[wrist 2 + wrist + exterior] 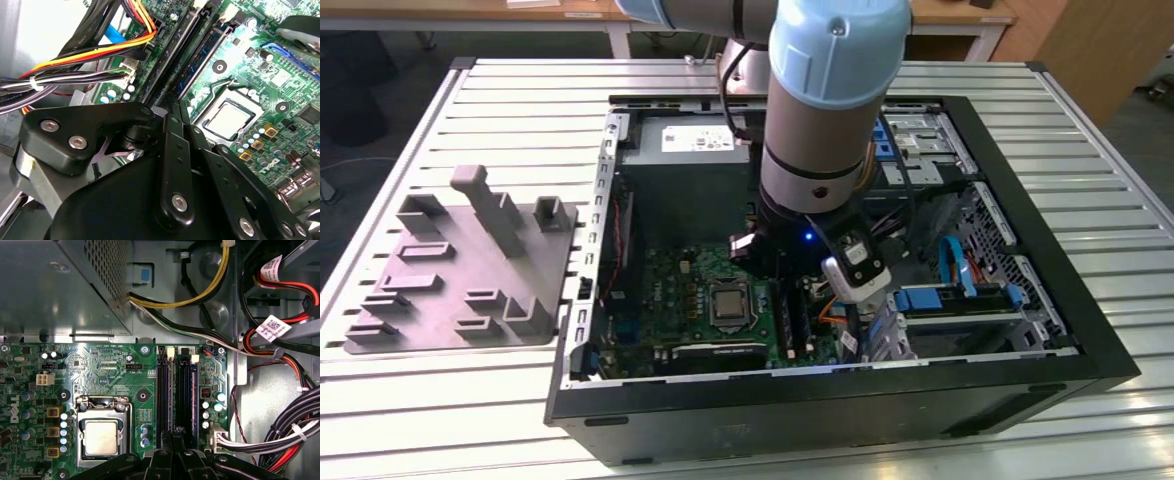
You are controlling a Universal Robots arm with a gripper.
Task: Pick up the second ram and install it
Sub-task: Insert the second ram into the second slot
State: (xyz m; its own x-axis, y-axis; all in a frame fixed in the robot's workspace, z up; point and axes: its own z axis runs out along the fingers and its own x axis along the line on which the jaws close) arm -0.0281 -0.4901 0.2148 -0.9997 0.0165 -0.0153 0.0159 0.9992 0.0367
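**Hand low over the memory slots**

My hand hangs deep inside the computer case, its fingers drawn together right over the middle of the slots, as if bearing down rather than carrying. Just beyond them the second ram stands on edge in its slot beside the processor; whether the fingers touch it I cannot tell. Farther off, the cables lie bundled aside. The case lies open on the tabletop.
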